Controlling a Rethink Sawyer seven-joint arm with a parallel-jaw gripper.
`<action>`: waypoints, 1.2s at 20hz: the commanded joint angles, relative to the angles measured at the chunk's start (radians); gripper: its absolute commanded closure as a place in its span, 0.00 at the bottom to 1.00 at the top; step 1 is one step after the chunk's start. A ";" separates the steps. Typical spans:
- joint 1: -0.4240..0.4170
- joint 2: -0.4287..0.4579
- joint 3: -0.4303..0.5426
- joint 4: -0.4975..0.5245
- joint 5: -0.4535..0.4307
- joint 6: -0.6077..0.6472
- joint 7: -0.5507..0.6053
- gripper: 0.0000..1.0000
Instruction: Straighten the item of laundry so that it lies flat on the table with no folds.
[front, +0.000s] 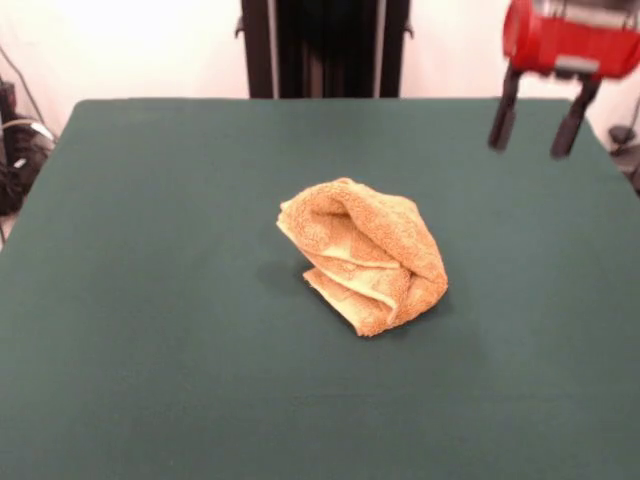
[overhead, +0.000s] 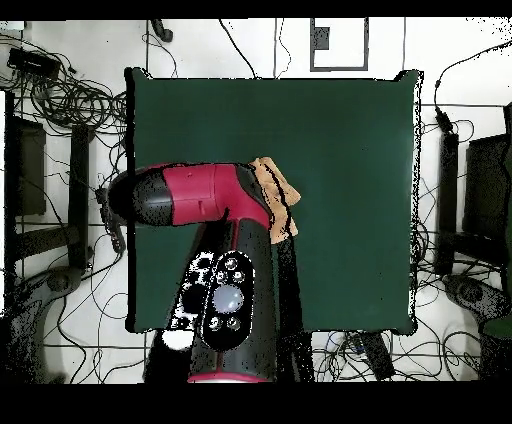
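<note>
The orange-tan towel (front: 365, 255) lies crumpled in a folded heap at the middle of the dark green table (front: 150, 330). Its layers are doubled over, with hemmed edges showing on the front side. My gripper (front: 530, 148) hangs in the air at the far right in the front view, well away from the towel, above the table near the middle of its right edge. Its two black fingers (front: 503, 115) stand apart and hold nothing. In the overhead view my red arm (overhead: 205, 195) reaches across the table (overhead: 350, 150) and covers most of the towel (overhead: 272, 185); only a strip of it shows.
The robot's black pedestal (front: 325, 45) stands behind the table's far edge. Cables and equipment (overhead: 60, 90) lie on the floor around the table. Dark stands (overhead: 485, 190) flank both of its sides.
</note>
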 joint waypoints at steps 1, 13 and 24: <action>0.019 0.173 0.050 -0.015 0.060 -0.139 0.281 0.00; -0.096 0.199 0.102 0.082 0.045 -0.240 0.158 0.00; -0.213 0.180 0.137 0.107 -0.006 -0.273 0.076 0.00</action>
